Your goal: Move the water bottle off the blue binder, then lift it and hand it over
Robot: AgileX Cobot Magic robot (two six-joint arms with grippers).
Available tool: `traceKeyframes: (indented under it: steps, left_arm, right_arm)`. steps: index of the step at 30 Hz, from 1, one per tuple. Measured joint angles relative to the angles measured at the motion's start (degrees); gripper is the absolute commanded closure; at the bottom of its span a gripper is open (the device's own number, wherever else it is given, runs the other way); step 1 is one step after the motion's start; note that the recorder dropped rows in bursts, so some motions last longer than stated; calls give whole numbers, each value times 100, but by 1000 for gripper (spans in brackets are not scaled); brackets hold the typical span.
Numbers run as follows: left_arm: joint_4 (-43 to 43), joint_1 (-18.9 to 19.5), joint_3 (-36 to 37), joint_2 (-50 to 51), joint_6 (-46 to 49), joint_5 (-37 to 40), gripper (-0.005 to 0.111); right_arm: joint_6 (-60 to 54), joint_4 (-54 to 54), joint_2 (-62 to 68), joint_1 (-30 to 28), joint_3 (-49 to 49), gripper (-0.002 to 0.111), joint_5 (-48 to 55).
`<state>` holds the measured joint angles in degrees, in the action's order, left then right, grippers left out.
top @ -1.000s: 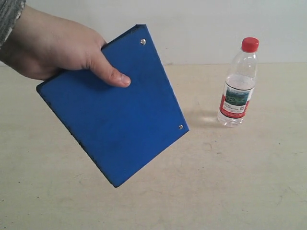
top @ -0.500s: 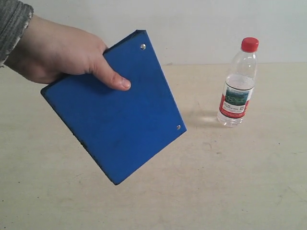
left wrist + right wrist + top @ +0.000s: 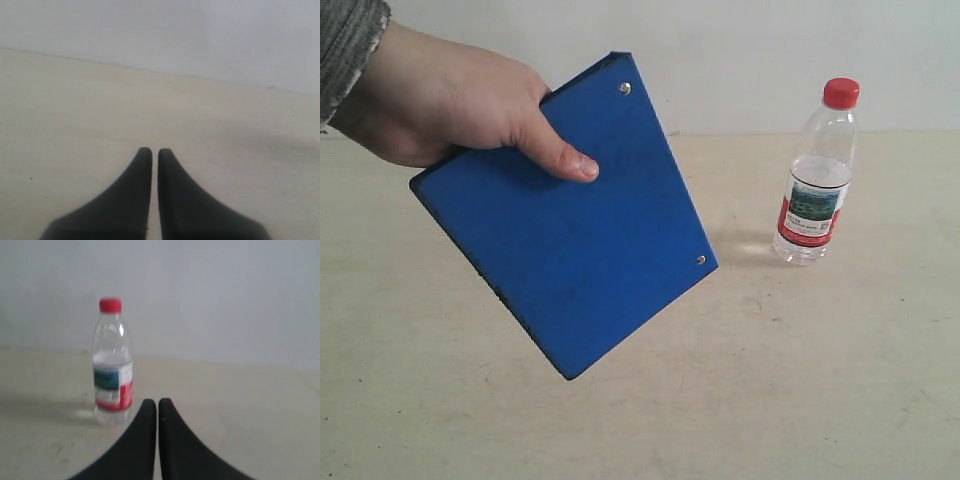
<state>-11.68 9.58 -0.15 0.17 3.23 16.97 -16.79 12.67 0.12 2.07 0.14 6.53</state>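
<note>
Far left: a person's hand (image 3: 450, 105), not your arm, holds the blue binder (image 3: 570, 220) tilted in the air over the table (image 3: 770, 380), thumb on its face. The other fingers are hidden behind it and the forearm is cut off by the frame. Right side: the water bottle (image 3: 815, 180) stands upright on the table, well apart from the binder, not on it. I'd say the job looks done, so hold off. Left gripper (image 3: 151, 152) is clenched on nothing and sees only bare table and wall. Right gripper (image 3: 152, 402) is clenched and empty too, with the bottle ahead of it. Any grasp needs you to spread those jaws first. Neither arm shows in the exterior view. The right wrist view is soft, so the label is unreadable.
</note>
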Motion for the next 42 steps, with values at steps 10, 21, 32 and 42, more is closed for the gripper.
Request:
traceKeyframes:
  steps: [10, 21, 32, 42]
  left_arm:
    - [0, 0, 0, 0, 0, 0, 102]
    - [0, 0, 0, 0, 0, 0, 102]
    - [0, 0, 0, 0, 0, 0, 102]
    - [0, 0, 0, 0, 0, 0, 102]
  right_arm:
    - [419, -375, 0, -324, 0, 109, 1465]
    - [381, -753, 0, -477, 0, 109, 1565]
    - [414, -563, 0, -477, 0, 109, 1522]
    - [439, -544, 0, -477, 0, 109, 1522]
